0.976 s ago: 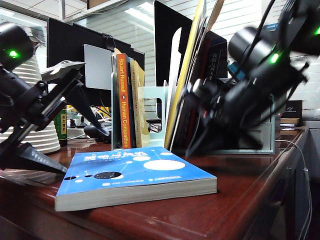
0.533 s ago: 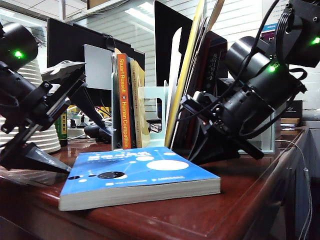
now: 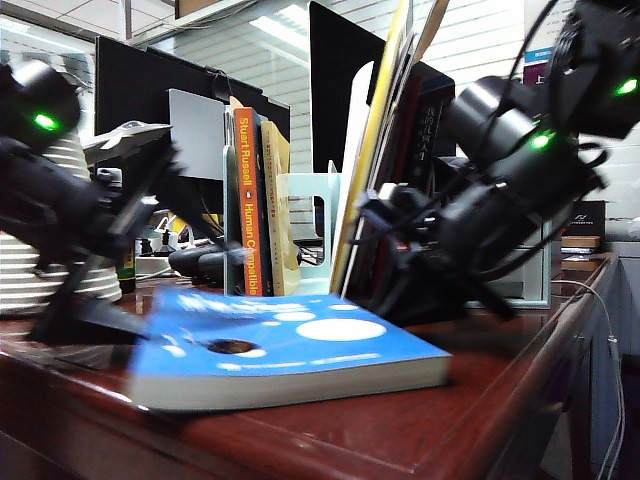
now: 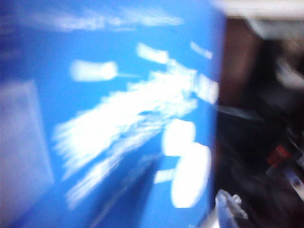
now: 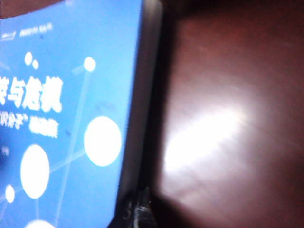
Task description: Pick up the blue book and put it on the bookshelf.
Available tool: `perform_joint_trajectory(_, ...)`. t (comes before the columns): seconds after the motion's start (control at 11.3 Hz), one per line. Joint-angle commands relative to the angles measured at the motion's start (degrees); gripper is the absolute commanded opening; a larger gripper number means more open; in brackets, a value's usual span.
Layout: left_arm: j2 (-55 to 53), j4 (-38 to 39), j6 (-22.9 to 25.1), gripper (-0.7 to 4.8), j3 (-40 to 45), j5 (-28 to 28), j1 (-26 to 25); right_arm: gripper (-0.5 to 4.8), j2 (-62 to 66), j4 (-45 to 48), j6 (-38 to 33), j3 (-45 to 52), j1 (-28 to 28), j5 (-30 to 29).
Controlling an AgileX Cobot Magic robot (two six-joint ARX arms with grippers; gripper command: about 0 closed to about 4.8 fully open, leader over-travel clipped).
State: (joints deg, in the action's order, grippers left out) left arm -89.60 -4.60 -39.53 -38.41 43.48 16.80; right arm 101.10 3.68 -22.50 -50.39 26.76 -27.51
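One blue book (image 3: 290, 350) flat on the surface (image 3: 480, 400), one bookshelf (image 3: 305, 215) behind. Two end effectors flank it: left end effector (image 3: 85, 320) spread wide, right end effector (image 3: 385, 290) closed, empty.

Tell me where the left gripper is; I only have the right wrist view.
Observer: The left gripper sits low at the blue book's left edge in the exterior view, blurred.
Operator: Report where the bookshelf stands.
Observer: The bookshelf stands behind the book; a gap shows between its upright books.
Operator: Give my gripper's state.
Observer: The right gripper is shut, low by the book's right edge.
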Motion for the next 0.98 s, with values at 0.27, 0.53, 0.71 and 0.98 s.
perform_joint_trajectory(0.27,-0.07,-3.87,-0.17,4.79,0.33,6.49,0.44,-0.08,0.31,-0.09,-0.04,0.07,0.79,-3.21)
perform_joint_trajectory(0.53,-0.07,-3.87,-1.51,2.5,0.33,6.25,0.42,-0.08,0.28,0.28,-0.02,0.07,0.79,-3.54)
perform_joint_trajectory(0.71,-0.02,-3.91,-1.49,-0.06,0.33,6.64,0.42,-0.08,0.09,0.48,-0.02,0.07,0.79,-4.59)
perform_joint_trajectory(0.98,1.14,-4.57,-1.44,-0.05,-0.17,7.34,0.42,-0.08,-1.18,0.33,-0.02,-0.33,0.79,-4.59)
